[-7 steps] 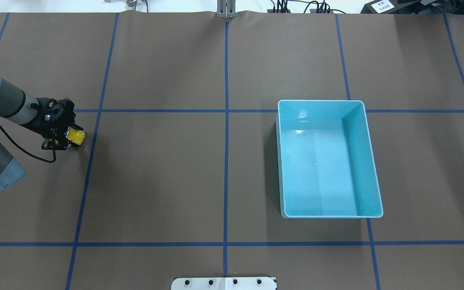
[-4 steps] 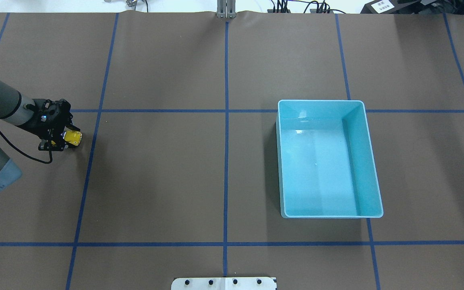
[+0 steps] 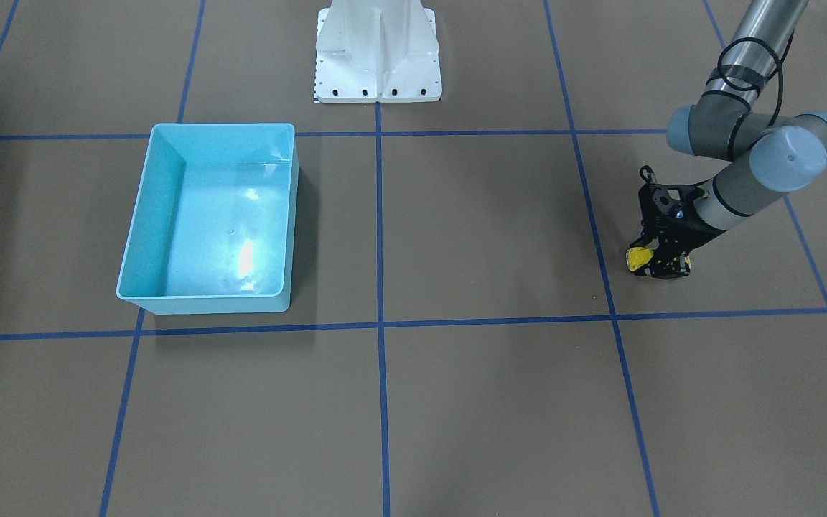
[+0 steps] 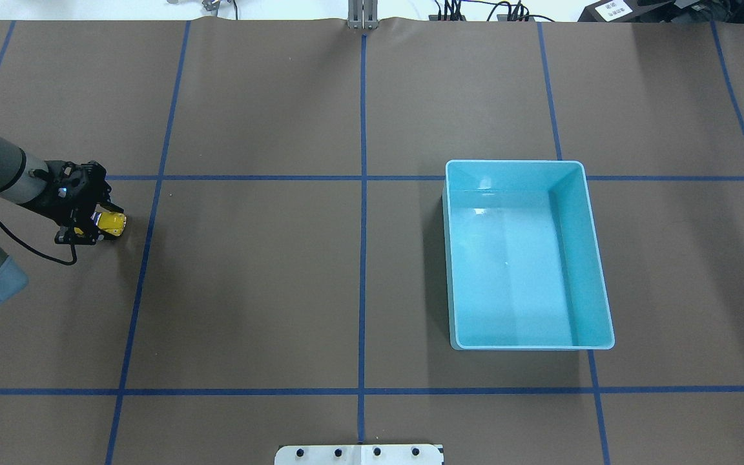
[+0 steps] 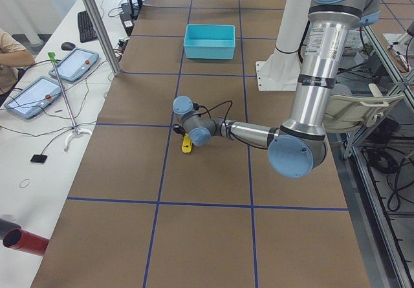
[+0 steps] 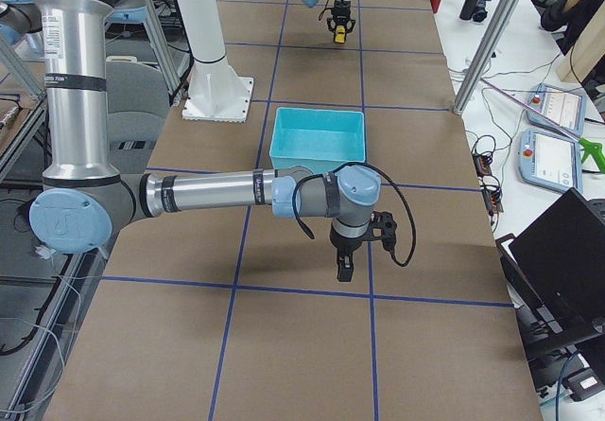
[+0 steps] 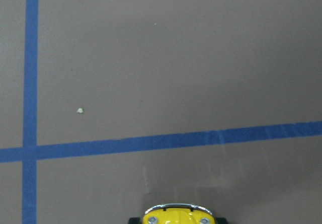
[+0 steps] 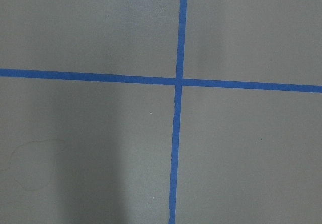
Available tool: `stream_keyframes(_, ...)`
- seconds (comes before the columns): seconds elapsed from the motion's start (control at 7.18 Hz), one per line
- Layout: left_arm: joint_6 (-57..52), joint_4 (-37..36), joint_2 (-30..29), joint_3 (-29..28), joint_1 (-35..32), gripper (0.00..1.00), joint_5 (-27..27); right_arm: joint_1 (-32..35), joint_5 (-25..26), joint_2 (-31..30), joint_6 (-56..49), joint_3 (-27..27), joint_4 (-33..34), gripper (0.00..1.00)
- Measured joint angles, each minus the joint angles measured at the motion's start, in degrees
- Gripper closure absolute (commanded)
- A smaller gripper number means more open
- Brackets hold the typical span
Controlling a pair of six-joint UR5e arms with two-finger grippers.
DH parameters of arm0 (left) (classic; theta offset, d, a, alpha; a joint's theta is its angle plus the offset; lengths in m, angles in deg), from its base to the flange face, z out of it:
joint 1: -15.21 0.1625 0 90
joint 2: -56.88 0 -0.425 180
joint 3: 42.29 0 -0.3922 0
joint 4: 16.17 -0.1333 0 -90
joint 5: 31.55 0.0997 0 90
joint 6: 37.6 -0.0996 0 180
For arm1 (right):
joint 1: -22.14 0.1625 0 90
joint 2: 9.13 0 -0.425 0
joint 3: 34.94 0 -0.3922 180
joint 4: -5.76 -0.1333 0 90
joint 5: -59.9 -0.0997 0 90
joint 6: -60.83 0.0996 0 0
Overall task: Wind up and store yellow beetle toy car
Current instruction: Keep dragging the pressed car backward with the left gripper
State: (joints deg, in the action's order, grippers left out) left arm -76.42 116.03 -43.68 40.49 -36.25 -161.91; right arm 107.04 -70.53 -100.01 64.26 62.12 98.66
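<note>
**A:** Where do we stand with the car?

**B:** We have the small glossy yellow beetle toy car (image 4: 114, 223) clamped between the fingers of our left gripper (image 4: 102, 227). It sits low at the brown paper-covered table (image 4: 249, 278), near its left end and just beside a blue tape line (image 4: 143, 271). The nose pokes out past the fingers. We cannot tell whether the wheels touch the paper.

**A:** So is it wound?

**B:** We can't read that from here. We judge the grip is made and the winding is in hand. Storing has not begun, because the rectangular light blue plastic bin (image 4: 514, 161) holds nothing and stands well apart, on the table's right half.

**A:** And our right gripper (image 6: 343, 268)?

**B:** It hangs over bare table near the bin. Only the side camera shows it, and its jaws are apart.

**A:** What remains?

**B:** We'd say finishing the wind, letting the car go on the table to run by itself, and storing it in the bin afterwards.
</note>
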Motion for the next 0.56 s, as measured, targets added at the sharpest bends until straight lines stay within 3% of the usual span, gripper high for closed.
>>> stream_keyframes(0.56, -0.03, 0.76, 0.68, 0.02, -0.7, 1.0, -0.84, -0.17, 0.0, 0.06, 0.0, -0.03, 0.0, 0.0)
